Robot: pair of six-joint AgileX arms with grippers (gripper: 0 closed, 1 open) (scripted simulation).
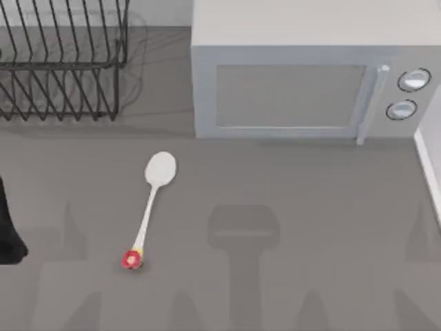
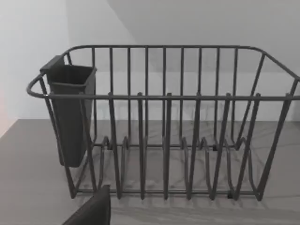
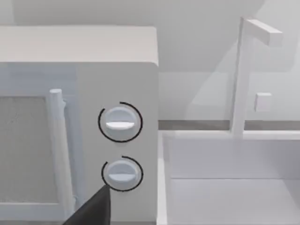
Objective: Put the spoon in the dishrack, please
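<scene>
The spoon [image 1: 149, 210] lies flat on the grey table, left of the middle. Its oval white bowl [image 1: 161, 169] points toward the back and its red knob [image 1: 131, 259] toward the front. The black wire dishrack [image 1: 62, 65] stands at the back left, well apart from the spoon; the left wrist view faces the dishrack [image 2: 164, 122] head-on. A black part of my left arm [image 1: 8, 234] sits at the table's left edge. A dark piece of my left gripper [image 2: 91, 211] shows low in the left wrist view, and one of my right gripper [image 3: 91, 211] in the right wrist view.
A grey microwave [image 1: 303, 76] with two round dials [image 3: 120, 123] fills the back middle and right. A white sink [image 3: 225, 187] with a faucet [image 3: 243, 70] is at the table's right edge. A dark cutlery cup [image 2: 70, 112] hangs on one end of the rack.
</scene>
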